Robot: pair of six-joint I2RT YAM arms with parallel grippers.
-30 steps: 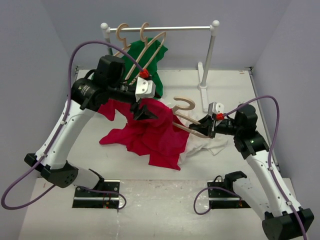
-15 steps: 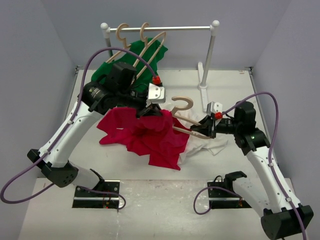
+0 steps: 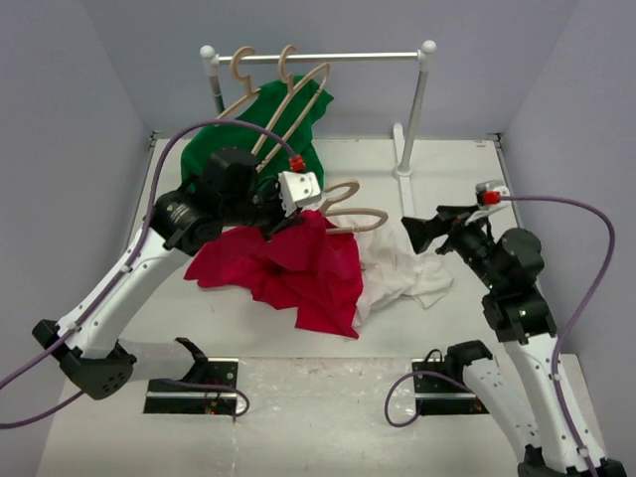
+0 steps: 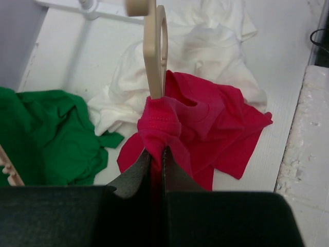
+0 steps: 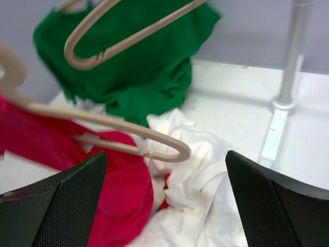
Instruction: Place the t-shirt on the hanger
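Observation:
A red t-shirt lies crumpled mid-table. My left gripper is shut on a bunched fold of the t-shirt near its collar, the jaws pinched on the cloth. The beige wooden hanger pokes out of that fold, one arm tucked in the fabric, its hook and looped end bare. From the left wrist the hanger rises straight out of the collar. My right gripper hangs open right of the hanger, apart from it; its view shows the hanger's loop ahead of the wide gripper.
A white t-shirt lies under and right of the hanger. A green t-shirt hangs on one of two hangers on the white rail at the back. The rail's right post stands on the table behind my right gripper.
My left gripper shut on the red t-shirt and moved lower. My right gripper let go of the hanger, opened wide and drew back to the right.

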